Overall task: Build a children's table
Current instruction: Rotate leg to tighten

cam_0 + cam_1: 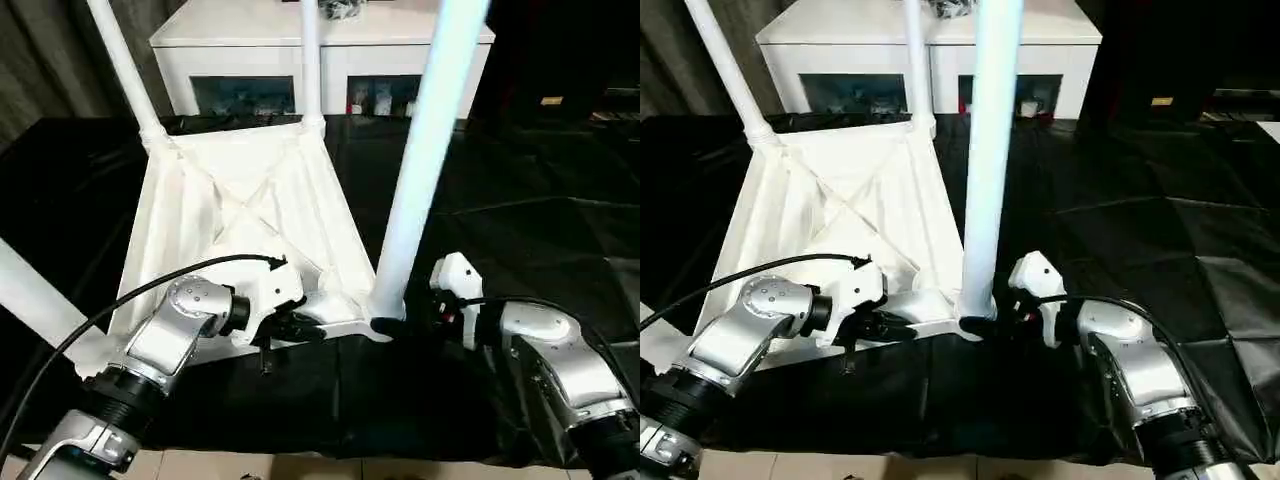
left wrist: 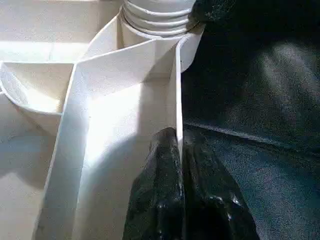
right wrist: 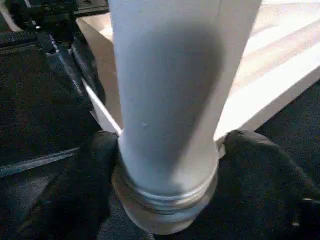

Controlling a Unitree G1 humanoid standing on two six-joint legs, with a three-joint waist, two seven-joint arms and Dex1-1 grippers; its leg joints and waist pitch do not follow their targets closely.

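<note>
**A:** Table (image 1: 250, 215) first: where does it lie?

**B:** Upside down on the black-draped counter (image 1: 540, 220), ribbed underside up, with the white cabinet (image 1: 320, 50) behind it. Two legs stand in the far sockets, and a third leg (image 1: 425, 150) rises from the near corner on the robot's right.

**A:** And the left end effector (image 2: 180, 150)?

**B:** Its fingers are pressed together on the thin edge wall of the tabletop, just beside that near socket. It pinches the rim, one finger on each side.

**A:** The right end effector (image 3: 167, 165)?

**B:** Spread around the base of the third leg, a black finger on each side, right at the ringed collar where the leg meets the socket.

**A:** How will it handle?

**B:** I judge it hollow plastic: light, stiff, smooth and rather slippery. The long leg gives leverage, so a low hold near the collar looks best for seating it. The rim wall is thin, so hard squeezing could flex it.
</note>
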